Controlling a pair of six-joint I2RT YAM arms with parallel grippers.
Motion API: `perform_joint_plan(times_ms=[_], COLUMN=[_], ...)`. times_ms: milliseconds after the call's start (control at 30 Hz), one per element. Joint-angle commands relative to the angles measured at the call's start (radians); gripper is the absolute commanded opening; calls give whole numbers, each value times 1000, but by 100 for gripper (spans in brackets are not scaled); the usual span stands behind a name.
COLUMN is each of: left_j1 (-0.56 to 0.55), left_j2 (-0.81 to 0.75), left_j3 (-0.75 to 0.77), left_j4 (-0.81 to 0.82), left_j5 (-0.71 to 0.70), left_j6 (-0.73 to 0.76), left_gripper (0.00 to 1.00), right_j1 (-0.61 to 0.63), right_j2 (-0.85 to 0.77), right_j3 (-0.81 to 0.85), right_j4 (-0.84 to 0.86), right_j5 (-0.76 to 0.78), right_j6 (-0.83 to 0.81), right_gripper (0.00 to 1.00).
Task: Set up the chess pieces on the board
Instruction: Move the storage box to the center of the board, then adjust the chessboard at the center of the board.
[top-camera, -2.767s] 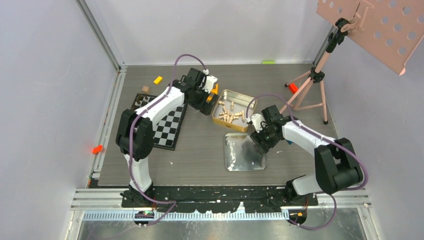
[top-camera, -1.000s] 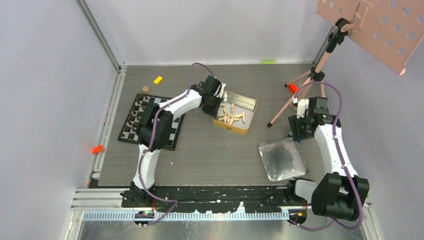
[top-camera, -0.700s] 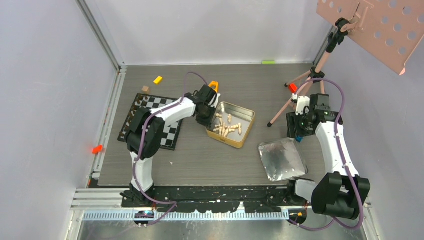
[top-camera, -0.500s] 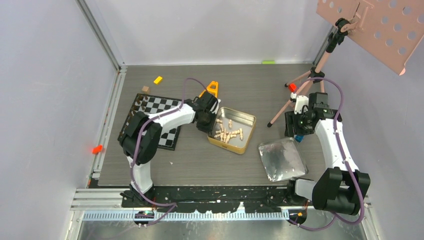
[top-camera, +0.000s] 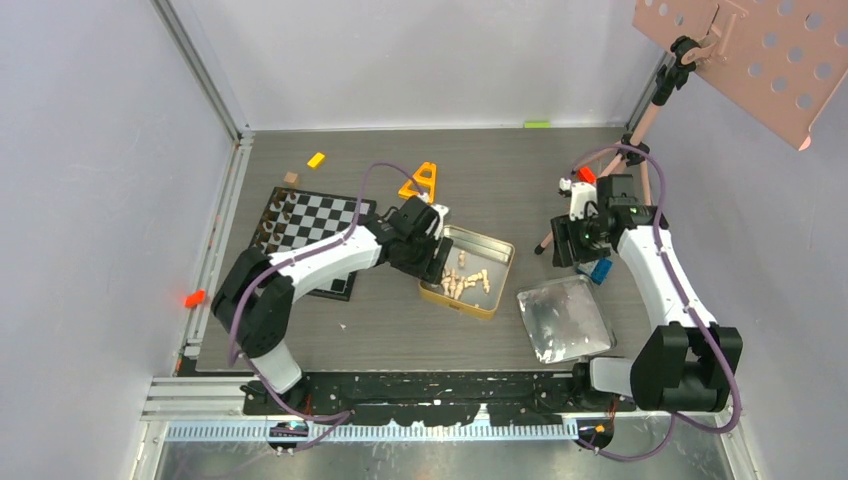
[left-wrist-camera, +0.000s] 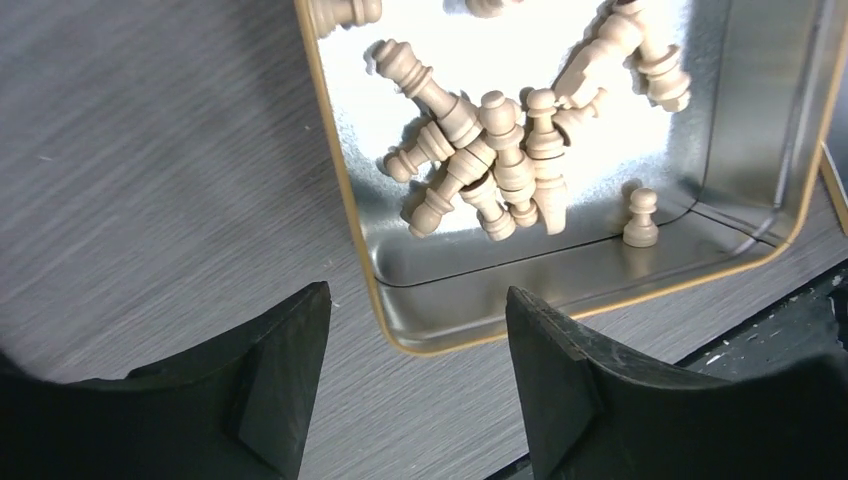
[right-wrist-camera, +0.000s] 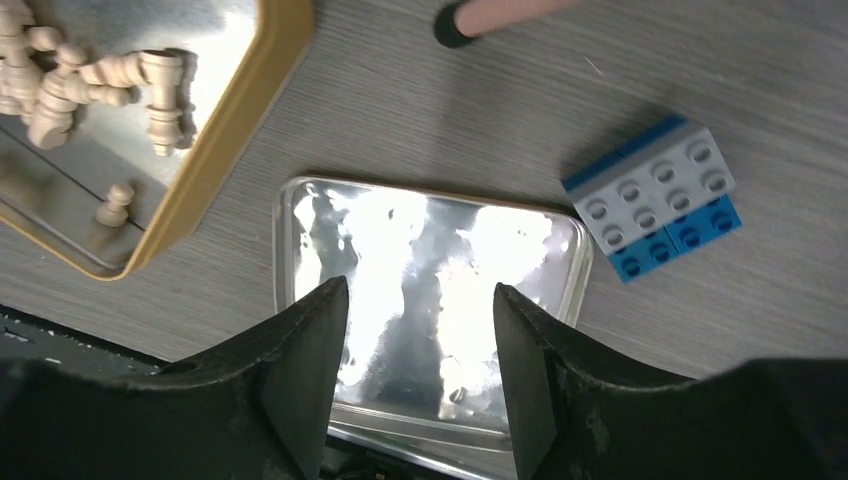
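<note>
Loads of pale chess pieces (left-wrist-camera: 500, 150) heaped in the gold tin (left-wrist-camera: 470, 285), sitting on the table (top-camera: 400, 320) at 4 o'clock of the board (top-camera: 310, 225). Left claw (left-wrist-camera: 413, 320) spread wide, gripping nothing, hanging by the tin's rim on the board side. Right claw (right-wrist-camera: 420, 300) spread too, empty, up at 12 o'clock of the silver tray (right-wrist-camera: 430, 250).

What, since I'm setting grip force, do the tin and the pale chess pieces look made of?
The tin looks like thin sheet metal: mirror-bright inside, gold-coloured rim. The pale chess pieces look like turned unpainted wood, matte tan with lathe rings; plastic can't be ruled out.
</note>
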Motion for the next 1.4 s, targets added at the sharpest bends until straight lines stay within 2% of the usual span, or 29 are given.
perform_joint_plan(times_ms=[0,133,233,467,567,633,800,967,1100,1233,1367], left_j1=[15,76,182,558,758,931,1134,1218,1233,1234,1233], left_j2=[-106,-180,-230,-337,-363,-355,-228,-57,62,130,187], left_j3=[15,26,49,96,92,98,157,257,321,340,362], left_j4=[46,51,17,-121,-152,-166,-170,-147,-110,5,138], left_j5=[-57,-112,-158,-126,-46,20,136,247,326,378,370], left_j6=[82,207,286,397,414,415,411,344,256,135,27], left_gripper=[68,71,75,81,86,88,88,88,88,93,97], right_j1=[113,205,262,418,526,581,678,719,729,728,729], right_j2=[25,61,98,179,214,238,309,363,379,386,403], right_j3=[79,121,148,192,200,212,283,349,344,338,342], right_j4=[42,77,106,146,164,177,211,213,225,224,229], right_j5=[-16,-19,-28,-86,-63,-42,-27,-43,-42,-26,-27], right_j6=[15,17,18,-30,-48,-53,-13,18,26,25,30], right_gripper=[62,62,63,63,63,63,63,62,62,62,62])
